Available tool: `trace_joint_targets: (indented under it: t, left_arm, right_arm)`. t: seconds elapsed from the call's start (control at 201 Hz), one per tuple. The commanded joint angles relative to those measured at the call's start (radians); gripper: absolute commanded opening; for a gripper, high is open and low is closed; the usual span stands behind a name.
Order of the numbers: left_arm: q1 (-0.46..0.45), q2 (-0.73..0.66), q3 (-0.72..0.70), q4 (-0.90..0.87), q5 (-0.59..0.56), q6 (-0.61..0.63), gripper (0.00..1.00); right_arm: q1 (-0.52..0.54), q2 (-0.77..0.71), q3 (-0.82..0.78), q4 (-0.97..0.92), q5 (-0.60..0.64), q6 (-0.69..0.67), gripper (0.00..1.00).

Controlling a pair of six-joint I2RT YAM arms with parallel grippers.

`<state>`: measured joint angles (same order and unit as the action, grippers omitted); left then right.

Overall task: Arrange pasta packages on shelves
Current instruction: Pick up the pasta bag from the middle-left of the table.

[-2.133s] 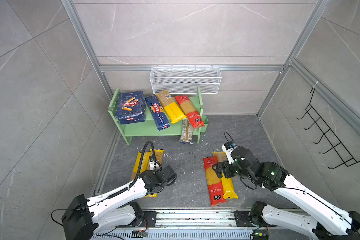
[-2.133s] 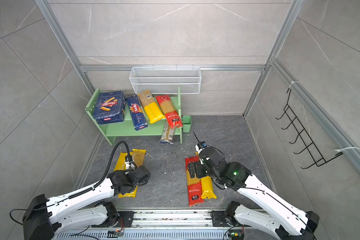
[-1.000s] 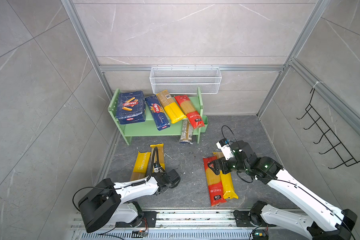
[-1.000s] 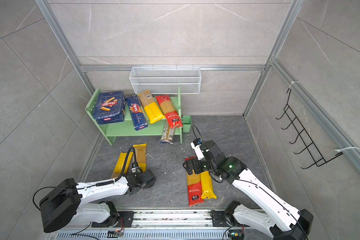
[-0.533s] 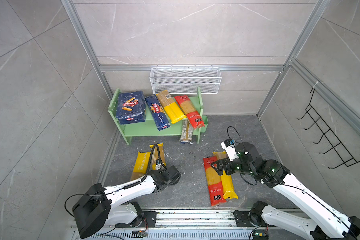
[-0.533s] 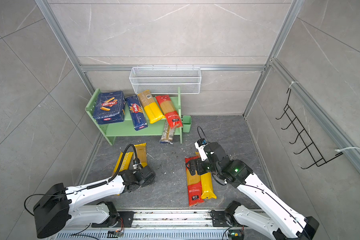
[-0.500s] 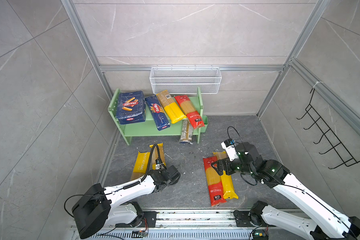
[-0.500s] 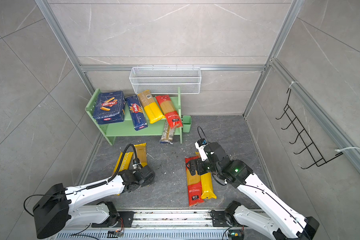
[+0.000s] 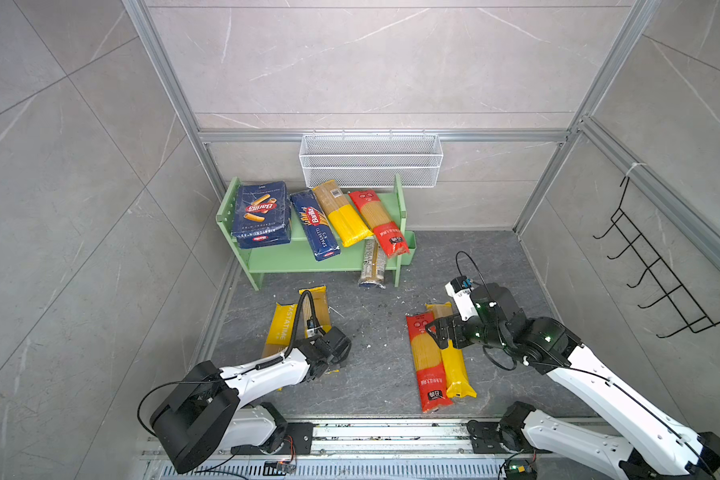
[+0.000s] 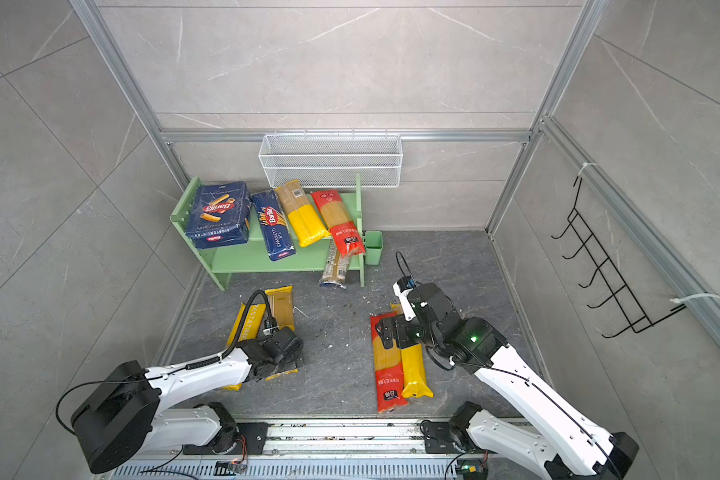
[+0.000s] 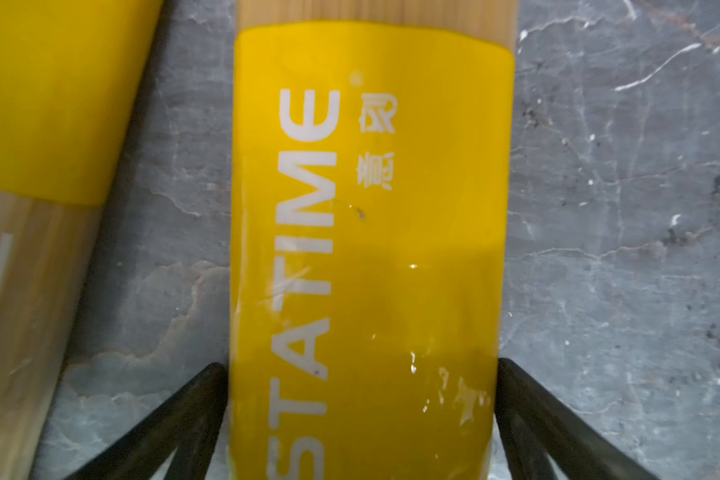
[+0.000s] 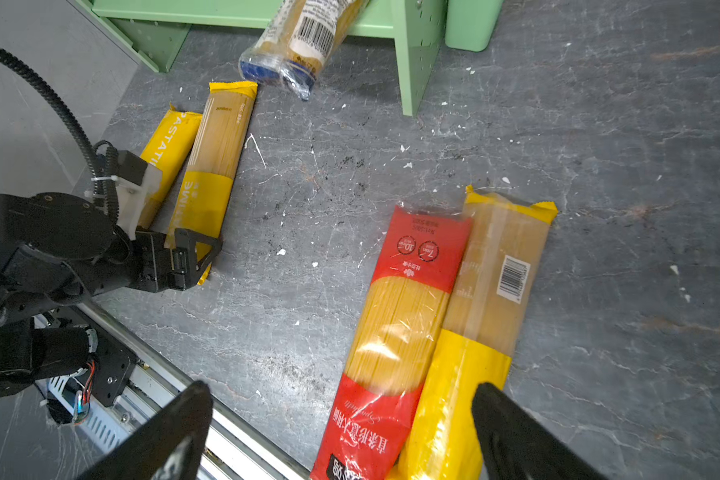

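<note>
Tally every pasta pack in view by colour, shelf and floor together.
Blue Barilla packs: 2 (the big one may be a stack)
Yellow-ended bags: 4
Red-ended bags: 2
Clear blue-ended bag: 1
Total: 9

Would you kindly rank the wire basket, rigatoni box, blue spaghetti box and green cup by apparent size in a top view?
1. wire basket
2. rigatoni box
3. blue spaghetti box
4. green cup
All sit similarly far back.
</note>
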<state>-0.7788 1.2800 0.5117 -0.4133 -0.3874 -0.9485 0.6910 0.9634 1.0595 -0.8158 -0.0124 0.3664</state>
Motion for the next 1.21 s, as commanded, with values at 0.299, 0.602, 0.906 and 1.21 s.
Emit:
trace_joint_targets:
  t: [0.299, 0.602, 0.906, 1.21]
  left_arm:
    - [-0.047, 0.195, -0.149, 0.25, 0.101, -0.032, 0.92]
    - [-0.284, 0.374, -0.163, 0.311, 0.03, -0.227, 0.91]
    - [-0.389, 0.489, -0.239, 0.456, 0.027, -0.387, 0.7]
    - [-0.407, 0.327, -0.26, 0.316, -0.014, -0.407, 0.12]
  right_arm:
    - [-0.004, 0.001, 0.044, -0.05, 0.038, 0.026, 1.0]
    - [0.005, -0.054, 0.031, -0.084, 0.036, 0.063, 0.99]
    - [0.05, -0.061, 0.103, -0.123, 0.06, 0.07, 1.0]
    - [0.074, -0.104, 0.102, -0.145, 0.088, 0.086, 1.0]
